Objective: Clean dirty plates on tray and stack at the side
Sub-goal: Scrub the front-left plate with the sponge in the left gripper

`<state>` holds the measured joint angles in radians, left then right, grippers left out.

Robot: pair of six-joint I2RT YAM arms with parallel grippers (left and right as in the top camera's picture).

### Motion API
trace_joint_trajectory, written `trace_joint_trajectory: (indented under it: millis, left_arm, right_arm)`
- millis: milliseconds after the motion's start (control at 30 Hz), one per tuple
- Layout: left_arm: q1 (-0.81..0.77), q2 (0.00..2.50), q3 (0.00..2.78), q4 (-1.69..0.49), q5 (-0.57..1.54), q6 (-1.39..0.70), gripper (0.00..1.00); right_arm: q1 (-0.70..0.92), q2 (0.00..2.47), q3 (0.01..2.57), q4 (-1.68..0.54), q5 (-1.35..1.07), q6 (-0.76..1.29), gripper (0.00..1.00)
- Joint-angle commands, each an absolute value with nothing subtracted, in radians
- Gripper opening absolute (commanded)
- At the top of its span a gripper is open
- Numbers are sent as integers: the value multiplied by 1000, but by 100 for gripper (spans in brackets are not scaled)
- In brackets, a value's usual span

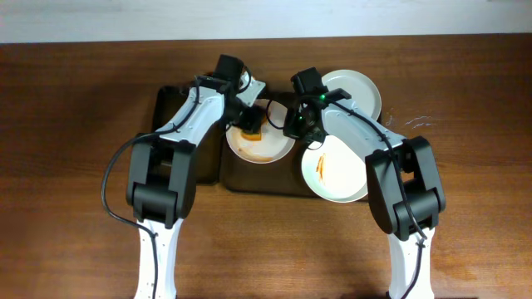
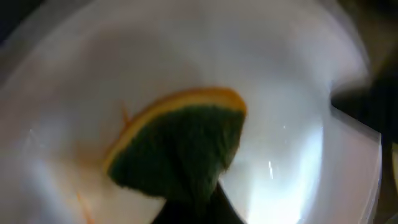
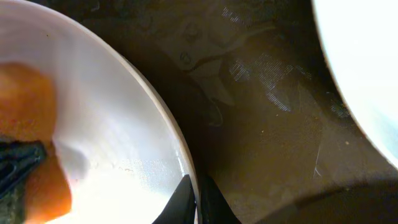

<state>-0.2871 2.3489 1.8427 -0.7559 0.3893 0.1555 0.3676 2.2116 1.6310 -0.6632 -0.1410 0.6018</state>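
Note:
A white dirty plate [image 1: 268,150] with orange smears lies on the dark tray [image 1: 249,176]. My left gripper [image 1: 250,121] is shut on an orange and green sponge [image 2: 180,143] and presses it onto that plate [image 2: 74,93]. My right gripper [image 3: 196,202] is shut on the plate's right rim [image 3: 155,112]; it shows in the overhead view [image 1: 293,124]. A second dirty plate [image 1: 337,178] with orange streaks lies at the tray's right end. A clean white plate [image 1: 357,90] lies on the tray's back edge behind it.
The brown wooden table [image 1: 75,124] surrounds the tray. The tray floor [image 3: 267,124] shows between the held plate and the edge of another plate [image 3: 367,68] at the upper right.

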Motion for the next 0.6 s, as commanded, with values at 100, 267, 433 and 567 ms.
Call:
trace_joint_trajectory:
  millis: [100,267,433,567]
  left_arm:
    - [-293,2375,1835,-802,-118,-216,0]
    - [-294,2374,1835,-996,380,-22,0]
    - [-295,2375,1835,-903,414,-22,0]
    - [-321,2387,1835,-662,460,-22,0]
  right_arm:
    - [381,2233,1625,-654,-170,611,6]
    - [361,2233,1625,-653,-271,610,5]
    - [279,2240,1610,-615,-507,443,4]
    - [279,2270,1610,-594,-558,445,4]
